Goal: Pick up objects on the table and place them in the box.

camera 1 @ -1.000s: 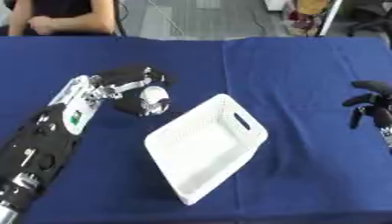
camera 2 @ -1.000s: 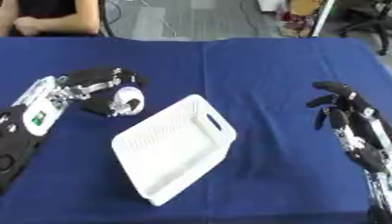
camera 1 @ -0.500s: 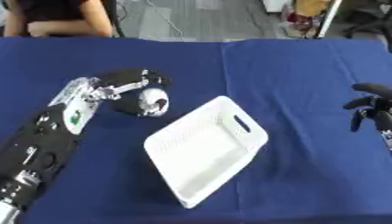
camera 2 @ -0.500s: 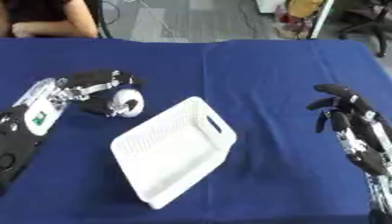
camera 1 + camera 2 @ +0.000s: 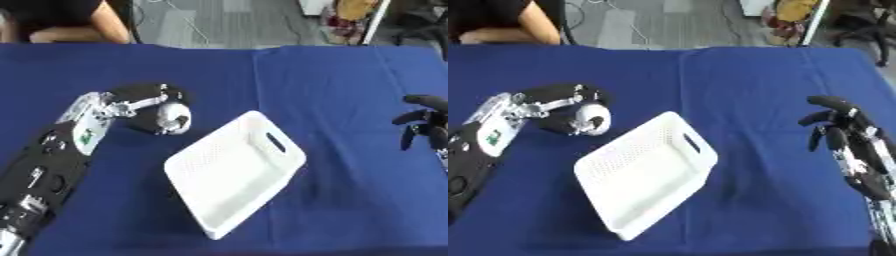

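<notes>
One white box (image 5: pixel 234 172) sits on the counter (image 5: pixel 350 90), with one pale roundish object (image 5: pixel 173 117), seemingly, beside it.

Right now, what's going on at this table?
The robot's left hand has its fingers curled round a small round white and grey object, just left of the white box on the blue table. Nothing shows inside the box. The right hand hangs idle at the right side, holding nothing.

A white perforated box (image 5: pixel 229 177) sits on a deep blue tablecloth (image 5: pixel 350 100) (object (image 5: pixel 172 117) pale grey-white).
</notes>
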